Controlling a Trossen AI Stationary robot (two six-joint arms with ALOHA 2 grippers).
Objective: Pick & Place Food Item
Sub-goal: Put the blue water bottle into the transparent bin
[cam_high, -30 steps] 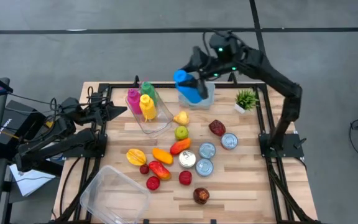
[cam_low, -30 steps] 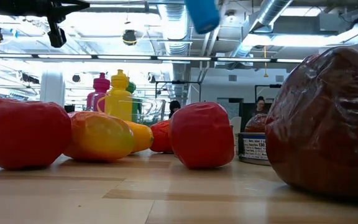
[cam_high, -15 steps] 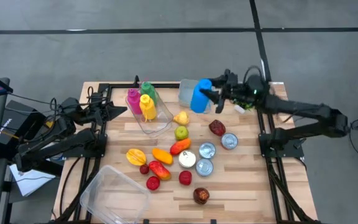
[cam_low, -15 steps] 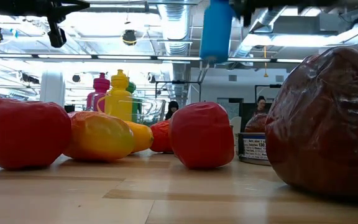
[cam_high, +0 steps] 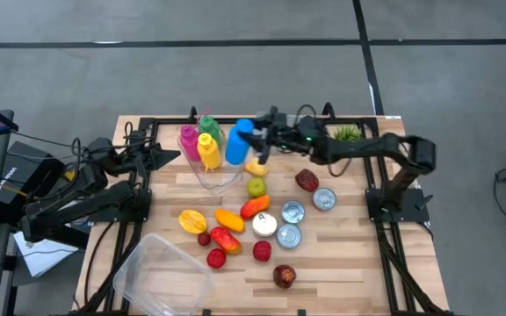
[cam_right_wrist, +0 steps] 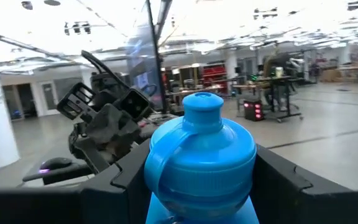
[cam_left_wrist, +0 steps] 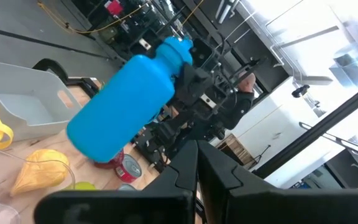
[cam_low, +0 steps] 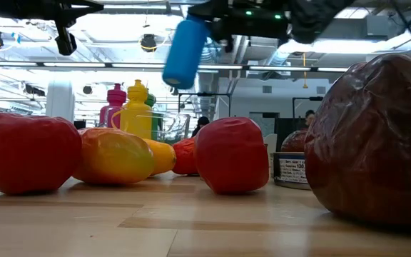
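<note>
High view, going left to right: the left pincer [cam_high: 167, 154] sits parked at the tabletop's [cam_high: 341, 272] left edge, pointing toward the middle, and I can't tell whether it's apart or together. Next over is the clear bin [cam_high: 213, 168] with the pink bottle [cam_high: 188, 140], yellow bottle [cam_high: 208, 150] and green bottle [cam_high: 209, 125] standing in it. Right beside them, in the air, is the blue bottle [cam_high: 238, 142], clamped in the right pincer [cam_high: 260, 140], whose arm stretches across from the right side. Low view shows the blue bottle [cam_low: 185, 53] tilted, well above the fruit, higher than the other bottles' caps.

My guess is this is the carry-to-bin step, with the blue one meant to join the other three. To do it well, I'd bring it upright before lowering, aim for the open part of the bin on the near-right side, and come down slowly so it doesn't knock over the yellow bottle. Only let go once the base is on the bin floor. The pear-shaped yellow fruit [cam_high: 256, 166] sits just beside the bin, so watch clearance there too.
</note>
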